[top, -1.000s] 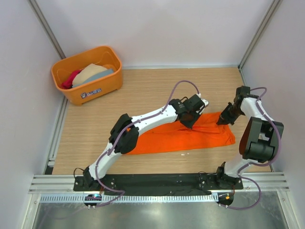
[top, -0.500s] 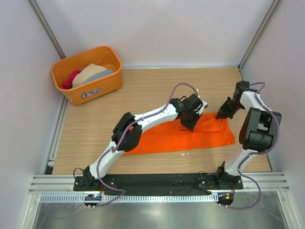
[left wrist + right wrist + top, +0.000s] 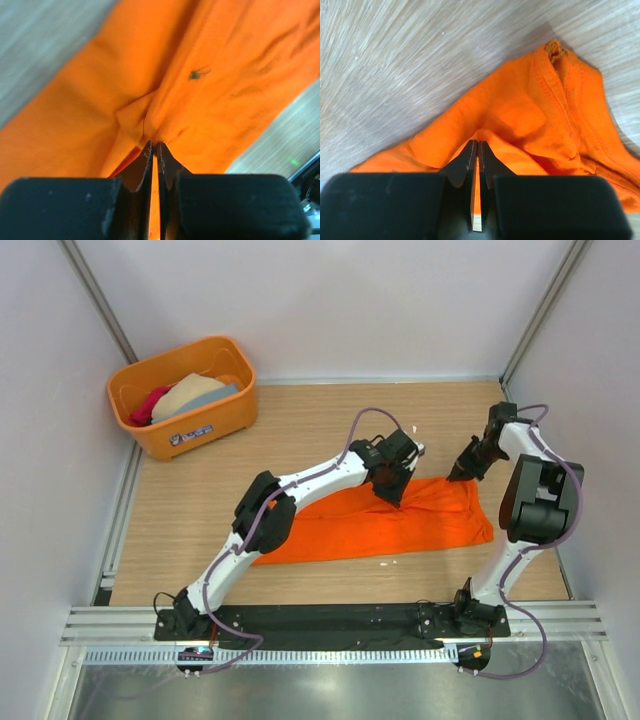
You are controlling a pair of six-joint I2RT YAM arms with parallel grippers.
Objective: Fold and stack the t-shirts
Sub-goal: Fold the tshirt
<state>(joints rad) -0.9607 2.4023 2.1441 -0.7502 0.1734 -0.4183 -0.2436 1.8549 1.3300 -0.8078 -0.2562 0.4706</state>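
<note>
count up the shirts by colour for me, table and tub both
orange t-shirt: 1, spread on the table
crimson-pink shirt: 1, in the orange tub
beige shirt: 1, in the tub
grey-blue shirt: 1, in the tub
total: 4

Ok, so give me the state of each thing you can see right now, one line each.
Bright orange cloth t-shirt, lying as a long band on the wooden table.
Left fingers, shut on a pinched-up fold of it.
Right fingers, shut on a fold by its far right corner.
Rectangular orange plastic tub, upright, holding shirts.
Beige, grey-blue and crimson cloth shirts, crumpled in the tub.
</note>
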